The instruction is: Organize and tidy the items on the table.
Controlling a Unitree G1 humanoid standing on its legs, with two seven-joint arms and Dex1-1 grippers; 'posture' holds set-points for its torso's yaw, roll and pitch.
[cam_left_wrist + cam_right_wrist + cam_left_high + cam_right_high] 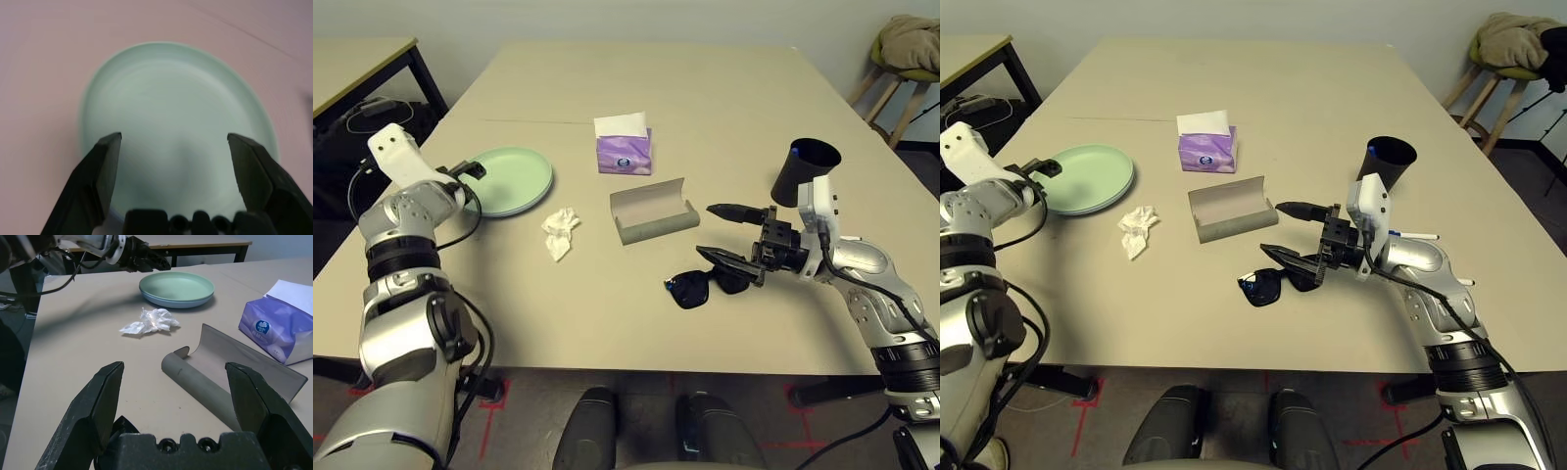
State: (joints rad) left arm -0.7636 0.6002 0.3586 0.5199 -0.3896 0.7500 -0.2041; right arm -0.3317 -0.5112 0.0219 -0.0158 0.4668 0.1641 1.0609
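A pale green plate (514, 179) lies stacked on a light blue plate (166, 302) at the table's left. My left gripper (173, 139) is open at the stack's left rim, holding nothing. Nearer the middle lies crumpled white tissue (560, 232), then the grey glasses case (653, 211), lid open. The black sunglasses (698, 287) rest in front of the case. My right gripper (710, 231) stands open just right of them, its lower finger over their right end. The black cup (803, 171) stands behind that arm, and a white pen (1420, 235) peeks out beside it.
A purple tissue box (625, 148) stands behind the case. The beige table (705, 88) stretches bare to its far edge. A black-legged side table (362, 59) stands at far left, and a stool with cloth on it (906, 54) at far right.
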